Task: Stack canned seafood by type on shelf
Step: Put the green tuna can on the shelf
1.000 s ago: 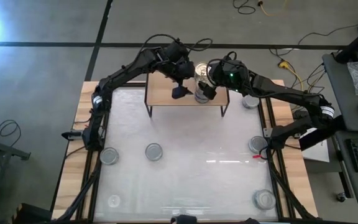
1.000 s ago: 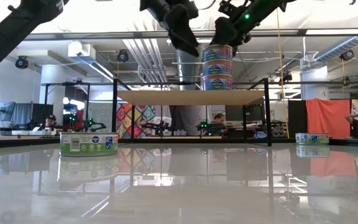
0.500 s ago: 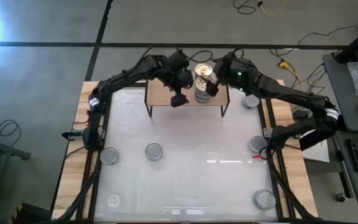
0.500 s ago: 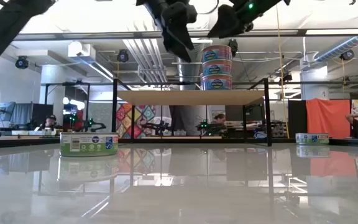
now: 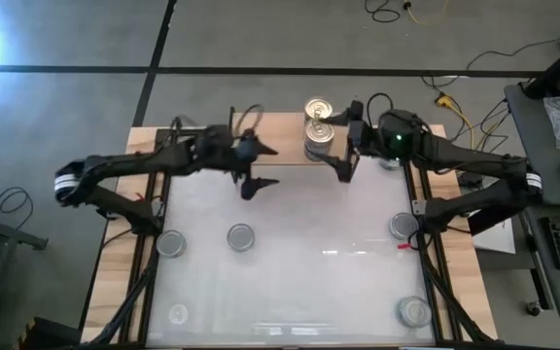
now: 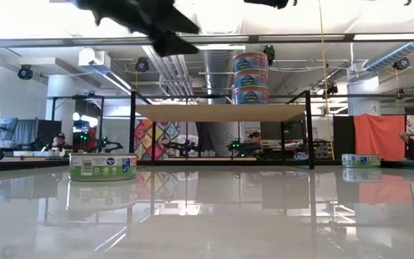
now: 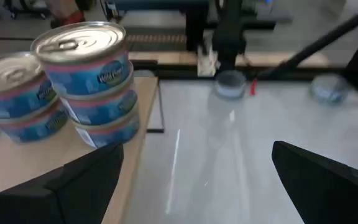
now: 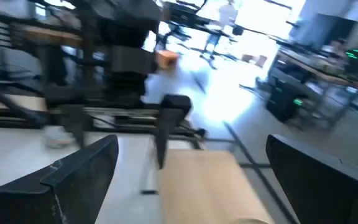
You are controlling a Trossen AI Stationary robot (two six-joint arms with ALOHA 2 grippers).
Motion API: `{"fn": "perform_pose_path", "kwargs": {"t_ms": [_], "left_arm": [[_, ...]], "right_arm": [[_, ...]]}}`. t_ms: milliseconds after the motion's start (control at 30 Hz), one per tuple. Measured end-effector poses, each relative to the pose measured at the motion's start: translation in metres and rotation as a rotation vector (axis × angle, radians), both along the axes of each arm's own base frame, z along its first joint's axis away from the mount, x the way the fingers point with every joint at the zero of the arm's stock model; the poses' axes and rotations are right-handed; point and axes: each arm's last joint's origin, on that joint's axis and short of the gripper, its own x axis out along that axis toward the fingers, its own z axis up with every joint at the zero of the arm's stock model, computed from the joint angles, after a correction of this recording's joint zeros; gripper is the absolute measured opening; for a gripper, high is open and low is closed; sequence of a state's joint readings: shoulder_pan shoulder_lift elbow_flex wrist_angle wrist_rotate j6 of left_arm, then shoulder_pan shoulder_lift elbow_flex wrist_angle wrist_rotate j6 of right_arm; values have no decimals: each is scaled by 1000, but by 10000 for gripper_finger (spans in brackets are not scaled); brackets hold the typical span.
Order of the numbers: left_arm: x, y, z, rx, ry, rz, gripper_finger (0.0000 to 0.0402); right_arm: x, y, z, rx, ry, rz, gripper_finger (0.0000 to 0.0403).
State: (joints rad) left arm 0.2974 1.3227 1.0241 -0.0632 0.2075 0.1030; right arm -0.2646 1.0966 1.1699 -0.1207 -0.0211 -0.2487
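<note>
Left arm (image 5: pixel 134 167) stretched sideways across the far half of the counter (image 5: pixel 290 262), left pincer (image 5: pixel 258 167) raised, jaws spread wide, empty. Right arm (image 5: pixel 465 165) reaching inward, right pincer (image 5: pixel 347 141) raised, jaws wide, empty.

Low light-wood shelf (image 5: pixel 290 146): left half bare; stacked blue-labelled round tins (image 5: pixel 318 136) block its right half, both grippers clear.
</note>
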Motion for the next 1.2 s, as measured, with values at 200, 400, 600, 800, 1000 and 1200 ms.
{"fn": "perform_pose_path", "kwargs": {"t_ms": [200, 400, 600, 800, 1000, 1200], "left_arm": [[-34, -15, -28, -163, -98, 57, 396], [-58, -50, -37, -102, -169, -32, 396], [-83, -92, -54, -96, -230, -106, 396], [-108, -121, -84, -158, -206, -138, 396], [-125, -137, -104, -193, -191, -108, 396], [-139, -160, -115, -190, -154, -109, 396]], "right_arm": [[11, 37, -4, 0, 17, 153, 400], [22, 75, -9, 96, 0, 145, 400], [22, 120, -14, 177, -4, 85, 400], [31, 159, -34, 304, 11, -18, 400], [42, 178, -59, 485, 53, -69, 400], [68, 197, -97, 550, 127, -69, 400]]}}
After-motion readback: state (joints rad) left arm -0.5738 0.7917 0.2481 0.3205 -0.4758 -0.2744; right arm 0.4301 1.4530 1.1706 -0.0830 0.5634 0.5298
